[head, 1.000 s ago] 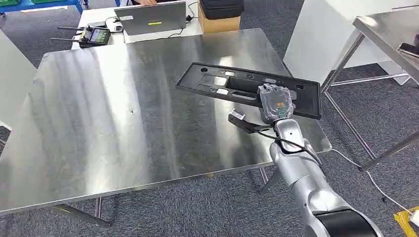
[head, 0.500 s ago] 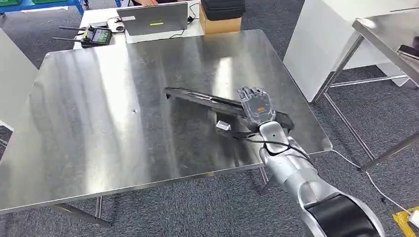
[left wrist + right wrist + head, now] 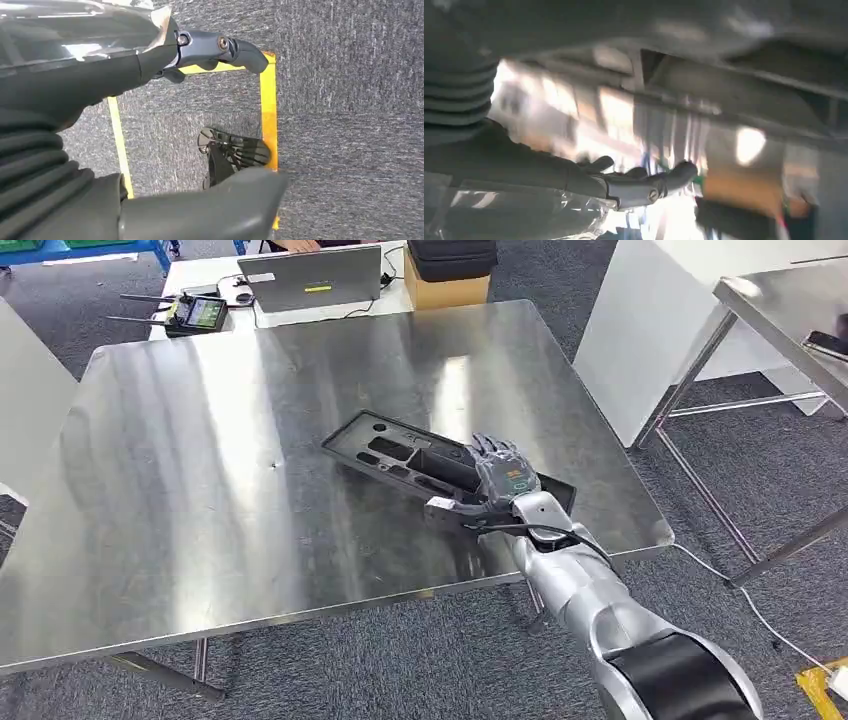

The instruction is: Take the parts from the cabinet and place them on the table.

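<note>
A long black plastic part [image 3: 400, 450] with several cut-outs lies low over the right half of the steel table [image 3: 200, 440], its far end to the left. My right hand [image 3: 500, 475] is letting go of its near right portion, fingers spread over the top. In the blurred right wrist view the part [image 3: 724, 30] spans overhead, my right hand [image 3: 549, 175] reaches under it, and the thumb [image 3: 644, 187] sits beneath it. My left hand [image 3: 150, 65] hangs over grey carpet with yellow tape lines, fingers apart and holding nothing.
Beyond the table's far edge sit a laptop [image 3: 310, 278], a remote controller [image 3: 195, 312] and a cardboard box with a black case [image 3: 447, 285]. A white cabinet [image 3: 660, 310] and a second steel table [image 3: 790, 310] stand to the right.
My right hand has carried the part down and to the left. It went from raised and tilted near the table's right edge to lying nearly flat, low over the surface.
</note>
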